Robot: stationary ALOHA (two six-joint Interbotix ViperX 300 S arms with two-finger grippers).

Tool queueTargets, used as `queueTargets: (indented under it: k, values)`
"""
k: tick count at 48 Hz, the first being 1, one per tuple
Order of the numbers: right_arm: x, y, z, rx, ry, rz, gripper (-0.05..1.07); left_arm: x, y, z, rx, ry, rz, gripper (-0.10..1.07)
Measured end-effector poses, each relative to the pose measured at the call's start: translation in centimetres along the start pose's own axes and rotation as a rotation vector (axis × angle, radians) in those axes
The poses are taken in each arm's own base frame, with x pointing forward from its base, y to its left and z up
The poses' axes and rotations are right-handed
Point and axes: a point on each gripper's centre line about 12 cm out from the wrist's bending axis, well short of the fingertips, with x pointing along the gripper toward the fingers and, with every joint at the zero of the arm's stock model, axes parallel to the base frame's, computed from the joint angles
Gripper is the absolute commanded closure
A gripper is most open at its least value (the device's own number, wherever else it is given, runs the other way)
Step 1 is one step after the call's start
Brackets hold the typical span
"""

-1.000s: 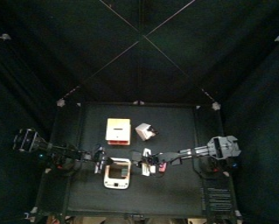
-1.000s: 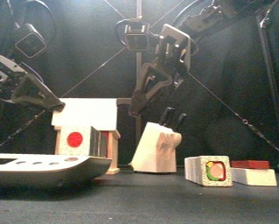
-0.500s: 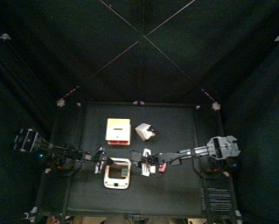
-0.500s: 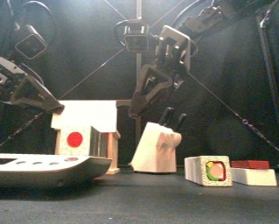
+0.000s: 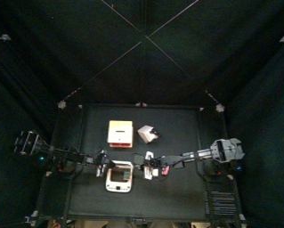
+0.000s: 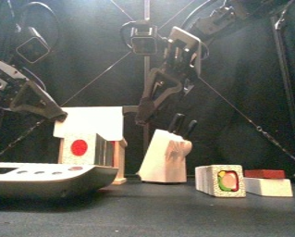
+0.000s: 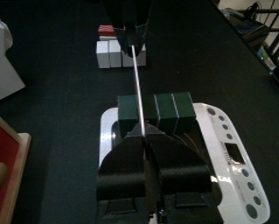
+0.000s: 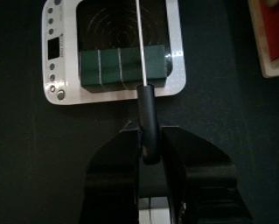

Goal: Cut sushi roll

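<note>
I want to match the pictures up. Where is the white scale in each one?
Top view: white scale near the table's front, between the arms.
Front view: low, far left.
Left wrist view: just past the jaws.
Right wrist view: just past the jaws.
Landmark: green sushi roll on it, under the knife, in both wrist views.

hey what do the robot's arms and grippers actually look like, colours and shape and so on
Both arms are black, jointed and slim. The left gripper and right gripper each have two broad, glossy black jaws tapering toward the tips. In the front view, blocky black gripper housings hang above the table. No markings are legible.
</note>
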Motion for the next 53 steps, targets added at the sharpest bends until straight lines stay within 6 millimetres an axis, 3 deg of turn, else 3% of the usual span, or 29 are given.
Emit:
queueTargets:
  k: [22, 53]
  values:
    - [1.0, 0.0, -0.6, 0.001, 0.026, -0.003, 0.52, 0.3, 0.1, -0.7, -0.012, 0.034, 0.007, 0.72]
    - [3.9, 0.0, -1.9, 0.036, 0.072, 0.001, 0.52, 1.3, 0.1, -2.6, -0.022, 0.121, 0.015, 0.72]
